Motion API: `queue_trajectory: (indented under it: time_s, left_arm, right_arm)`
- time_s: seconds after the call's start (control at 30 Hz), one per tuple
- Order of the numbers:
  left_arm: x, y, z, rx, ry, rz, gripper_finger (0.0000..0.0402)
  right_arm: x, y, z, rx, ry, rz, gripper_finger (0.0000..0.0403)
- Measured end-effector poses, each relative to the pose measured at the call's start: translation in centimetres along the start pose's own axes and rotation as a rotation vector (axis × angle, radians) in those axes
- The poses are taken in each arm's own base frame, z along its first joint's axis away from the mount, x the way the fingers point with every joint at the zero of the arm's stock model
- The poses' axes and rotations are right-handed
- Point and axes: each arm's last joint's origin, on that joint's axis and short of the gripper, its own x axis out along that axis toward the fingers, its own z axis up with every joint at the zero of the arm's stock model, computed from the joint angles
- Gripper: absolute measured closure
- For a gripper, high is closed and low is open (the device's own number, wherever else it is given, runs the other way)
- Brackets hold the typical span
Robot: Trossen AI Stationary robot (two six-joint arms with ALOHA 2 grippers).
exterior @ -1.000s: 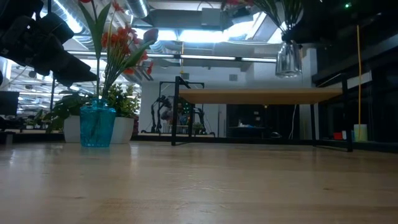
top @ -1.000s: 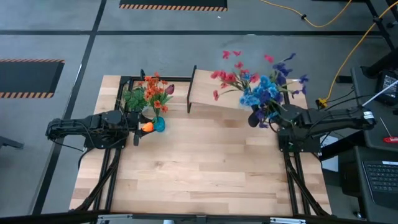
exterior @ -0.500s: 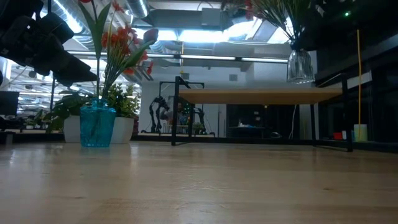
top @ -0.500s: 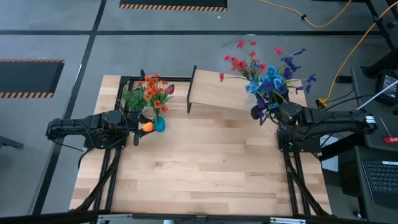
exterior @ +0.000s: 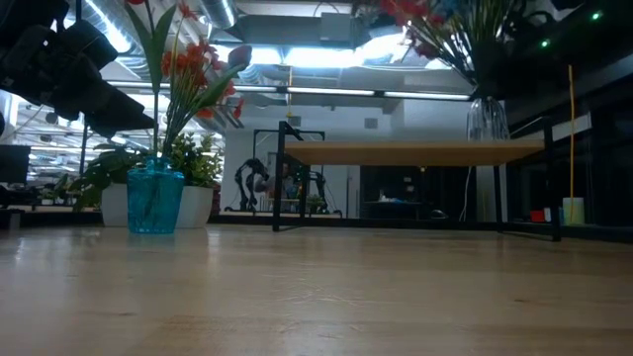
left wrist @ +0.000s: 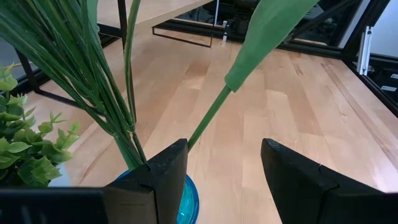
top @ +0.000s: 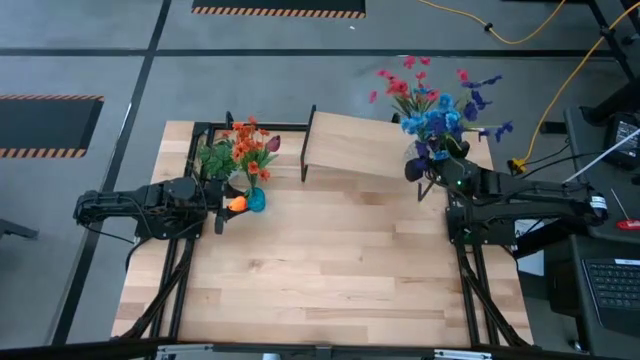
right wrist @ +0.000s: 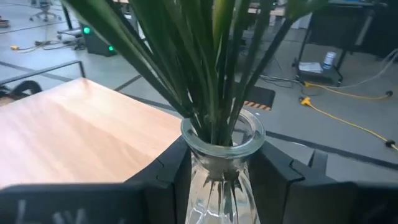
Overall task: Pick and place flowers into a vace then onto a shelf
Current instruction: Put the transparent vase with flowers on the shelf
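Two vases: blue (top: 256, 201) (orange blooms), clear (right wrist: 219, 163) (mixed flowers (top: 435, 105)).

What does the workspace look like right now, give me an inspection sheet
Surface: wood plank table, mostly bare.
Job's things: flowers in clear vase, over the shelf edge; more flowers in blue vase.
Clutter: white-potted leafy plants behind blue vase.
Grippers: right gripper jaws closed on clear vase; left gripper jaws open by blue vase.
Cables: yellow cable on floor.
Surroundings: keyboard at right.
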Motion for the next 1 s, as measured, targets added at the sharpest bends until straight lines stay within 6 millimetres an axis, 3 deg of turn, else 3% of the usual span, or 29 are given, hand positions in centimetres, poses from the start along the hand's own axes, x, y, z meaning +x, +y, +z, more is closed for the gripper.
queue_trajectory:
  time_s: [0.33,0.67,1.0]
  left_arm:
    - [0.00,0.00,0.00,-0.001,0.000,0.000,0.0203]
    - [0.00,0.00,0.00,-0.001,0.000,0.000,0.0203]
    - [0.00,0.00,0.00,-0.001,0.000,0.000,0.0203]
  right_arm:
    - [0.71,-0.36,-0.64,0.026,-0.011,-0.044,0.0279]
    - [0.73,-0.19,-0.66,0.010,-0.004,0.002,0.0215]
    - [0.56,-0.12,-0.04,-0.014,-0.039,0.055,0.0191]
